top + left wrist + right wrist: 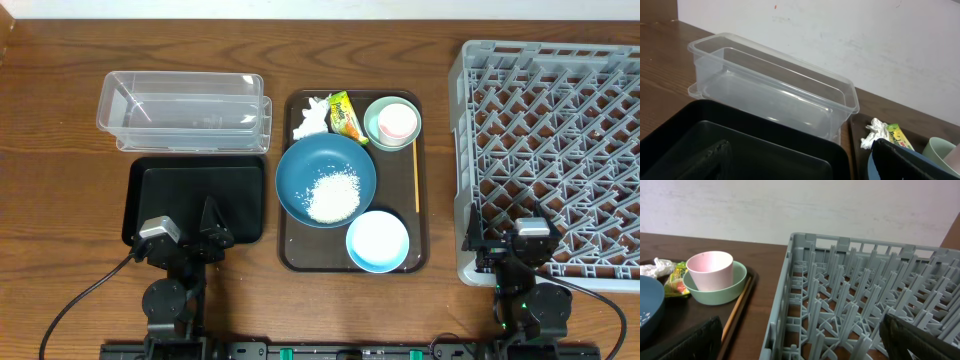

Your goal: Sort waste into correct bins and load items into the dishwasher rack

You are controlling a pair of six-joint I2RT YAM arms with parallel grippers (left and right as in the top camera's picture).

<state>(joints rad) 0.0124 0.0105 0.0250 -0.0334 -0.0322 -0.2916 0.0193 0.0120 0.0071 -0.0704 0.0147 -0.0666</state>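
Both arms are seen low at the near edge of the table, and no step has been started yet. The left gripper is held wide open above the black tray, with nothing between its fingers. The right gripper is spread just as wide and empty, over the near-left corner of the dishwasher rack.

The clear tub and the black tray hold nothing, and no dish is seen in the rack. Everything to be handled lies on the brown serving tray between the two arms. The tissue and the snack wrapper lie side by side at its far edge. The rice is heaped in the dark-blue bowl. The pink cup stands inside the mint bowl, and the light-blue bowl sits at the near right.

A first reach is what seems called for. The tissue or wrapper could be pinched by the left arm and carried to a bin, or the cup lifted out of its bowl by the right arm. The rice would need tipping out before that bowl is racked.
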